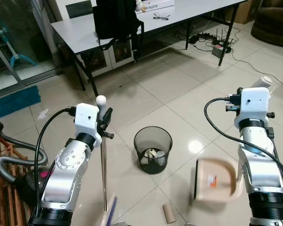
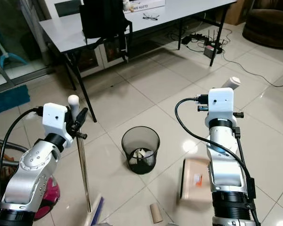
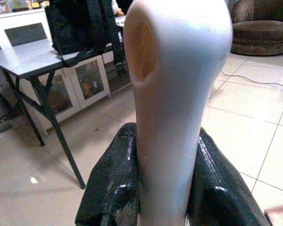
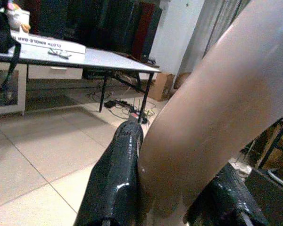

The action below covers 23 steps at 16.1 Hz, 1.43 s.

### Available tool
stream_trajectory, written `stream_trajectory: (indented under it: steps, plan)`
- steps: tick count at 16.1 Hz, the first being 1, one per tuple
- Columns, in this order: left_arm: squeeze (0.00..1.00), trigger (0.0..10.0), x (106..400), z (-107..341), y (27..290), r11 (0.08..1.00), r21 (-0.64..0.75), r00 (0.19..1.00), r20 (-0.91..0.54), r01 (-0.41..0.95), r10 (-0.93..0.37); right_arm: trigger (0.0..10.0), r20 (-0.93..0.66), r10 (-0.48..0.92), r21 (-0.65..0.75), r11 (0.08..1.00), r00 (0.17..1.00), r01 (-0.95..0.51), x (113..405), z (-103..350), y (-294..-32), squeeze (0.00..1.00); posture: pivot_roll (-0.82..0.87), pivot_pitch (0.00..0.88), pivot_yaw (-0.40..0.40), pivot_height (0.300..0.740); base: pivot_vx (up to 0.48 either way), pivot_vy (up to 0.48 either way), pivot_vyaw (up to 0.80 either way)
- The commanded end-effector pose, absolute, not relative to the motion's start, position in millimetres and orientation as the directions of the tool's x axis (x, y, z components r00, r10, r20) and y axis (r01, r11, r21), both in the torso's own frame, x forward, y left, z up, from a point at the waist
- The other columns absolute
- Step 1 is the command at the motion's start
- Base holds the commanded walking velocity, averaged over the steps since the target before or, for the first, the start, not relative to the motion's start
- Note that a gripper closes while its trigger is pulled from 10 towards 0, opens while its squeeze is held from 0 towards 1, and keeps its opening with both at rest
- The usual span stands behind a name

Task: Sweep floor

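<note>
My left gripper is shut on a broom's metal pole, just under its white rounded top; the black fingers clamp the white handle in the left wrist view. The broom head rests on the tiles at the bottom edge. My right gripper is shut on the beige handle of a dustpan, whose pan hangs blurred above the floor at lower right. A cardboard tube lies on the tiles between broom and dustpan.
A black mesh bin with crumpled paper inside stands straight ahead. Behind it is a grey table with a black bag. A vacuum hose and a wooden rack sit at left, and cables and a power strip at the far right.
</note>
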State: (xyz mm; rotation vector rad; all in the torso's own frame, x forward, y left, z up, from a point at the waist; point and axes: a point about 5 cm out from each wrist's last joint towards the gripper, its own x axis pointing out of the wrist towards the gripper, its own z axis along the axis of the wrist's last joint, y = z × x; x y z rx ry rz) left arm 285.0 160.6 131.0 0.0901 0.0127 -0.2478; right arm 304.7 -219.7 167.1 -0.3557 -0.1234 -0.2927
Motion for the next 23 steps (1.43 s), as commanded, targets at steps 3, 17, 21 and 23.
stream_trajectory:
  steps: [3, 17, 21, 23]
  plan:
    - [0.00, 10.0, 284, 138, 158, 0.959, 0.114, 0.965, -0.001, 0.260, -0.261, 10.0, 0.214, -0.216, -0.306, 0.911, 0.953, 0.275, 302, 176, -209, 0.00, -0.02, 0.010, 0.089, 0.740, 0.000, 0.000, 0.00]
    - [0.00, 10.0, 284, 138, 156, 0.954, 0.119, 0.960, 0.000, 0.276, -0.278, 10.0, 0.161, -0.185, -0.275, 0.935, 0.969, 0.224, 302, 165, -199, 0.00, -0.01, 0.000, 0.090, 0.740, -0.246, 0.000, 0.00]
    - [0.00, 10.0, 285, 138, 156, 0.951, 0.130, 0.960, -0.009, 0.279, -0.280, 10.0, 0.135, -0.182, -0.281, 0.936, 0.974, 0.214, 300, 160, -196, 0.00, -0.01, 0.002, 0.091, 0.740, -0.214, 0.000, 0.00]
    - [0.00, 10.0, 286, 140, 155, 0.954, 0.124, 0.961, 0.002, 0.273, -0.275, 10.0, 0.086, -0.180, -0.285, 0.938, 0.980, 0.197, 300, 152, -195, 0.00, -0.01, 0.007, 0.095, 0.740, 0.000, 0.000, 0.00]
